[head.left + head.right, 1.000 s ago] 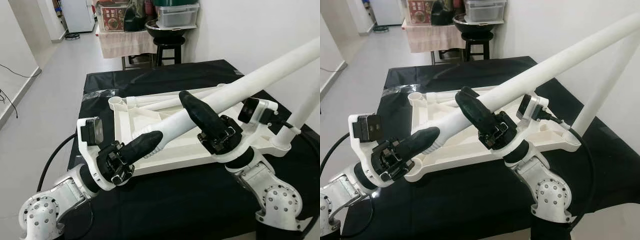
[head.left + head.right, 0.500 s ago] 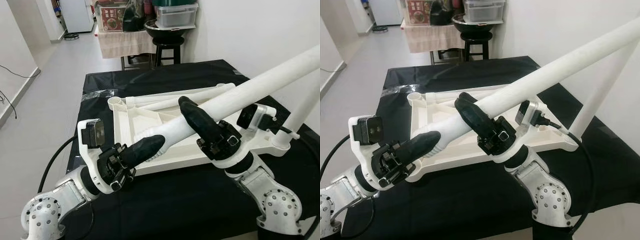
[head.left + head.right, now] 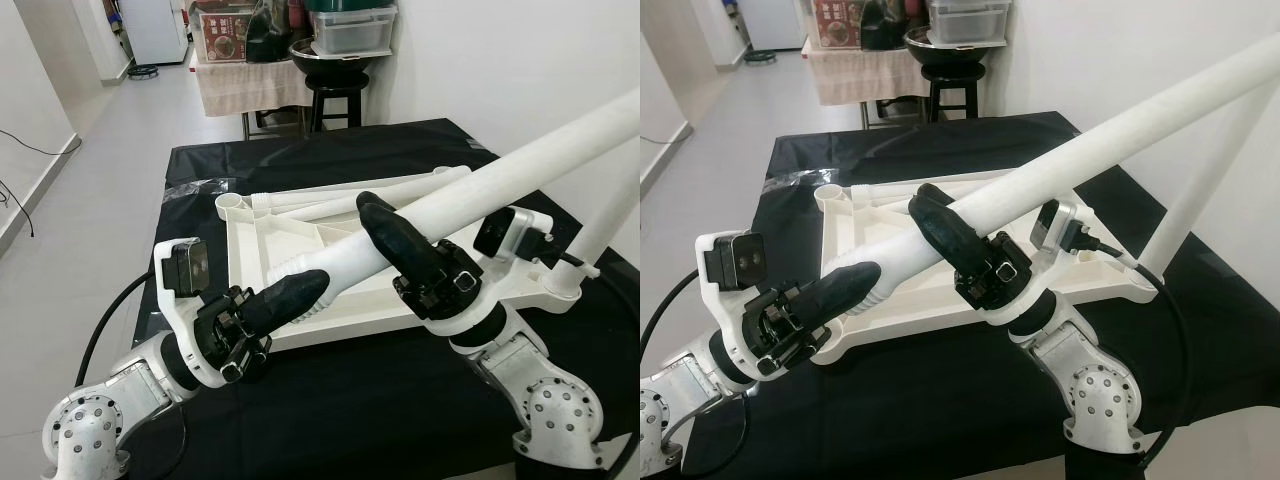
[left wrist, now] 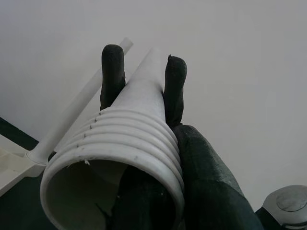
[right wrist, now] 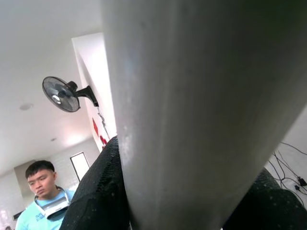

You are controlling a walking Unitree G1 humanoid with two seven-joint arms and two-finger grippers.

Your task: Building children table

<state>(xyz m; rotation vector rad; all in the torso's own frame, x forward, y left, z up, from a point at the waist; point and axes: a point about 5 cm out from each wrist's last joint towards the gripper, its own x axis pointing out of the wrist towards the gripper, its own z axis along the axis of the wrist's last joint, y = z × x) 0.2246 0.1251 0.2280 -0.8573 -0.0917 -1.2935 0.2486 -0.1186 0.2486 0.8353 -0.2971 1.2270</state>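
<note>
Both pincers clamped on long white plastic table leg (image 3: 470,190): left pincer (image 3: 300,290) at ribbed threaded end, right pincer (image 3: 385,225) midway. Best: steer threads squarely into socket of white upturned tabletop (image 3: 270,245), no tilt.

Left arm: silver, bent at near left, wrist angled up toward the right.
Left gripper (image 3: 288,293): black jaws closed on the wall of the long white ribbed-ended plastic tube (image 3: 480,185), one inside and one outside.
Right gripper (image 3: 400,236): jaws clamped on the same tube, farther right.
</note>
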